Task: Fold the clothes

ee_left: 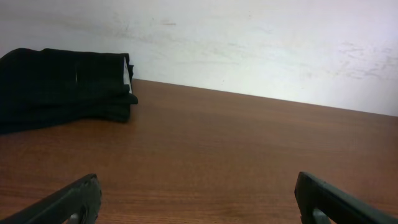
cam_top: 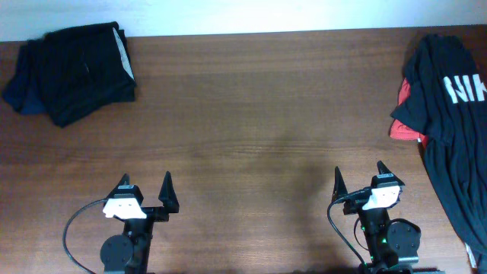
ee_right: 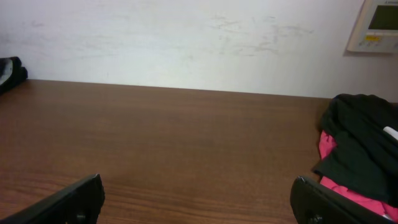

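Nearest to me, at the bottom of the overhead frame, both arms sit parked. The left gripper at lower left has its fingers spread wide with nothing between them. The right gripper at lower right is likewise agape and empty. Each wrist view agrees: two dark fingertips at the bottom corners, bare wood in the gap.

Beyond them, the brown wooden table runs bare through the middle of the frame, so no garment is laid out for work.

Along the right edge lies the unfolded heap. A black T-shirt with white lettering is sprawled loosely from the lower right corner up to the upper right, and a red garment pokes out from under its left side. In my right wrist view the same heap sits at the far right, black over red. It is near the right gripper but not touching it.

Farthest off, in the upper left corner, is a folded stack: black fabric with a whitish strip along its right side, and a navy piece showing at its left. It looks squared off and finished, well apart from either arm.

My read: part of the job is done, with that stack put by. At least the lettered shirt and the red piece remain to be folded. I cannot tell if more hides beneath them.
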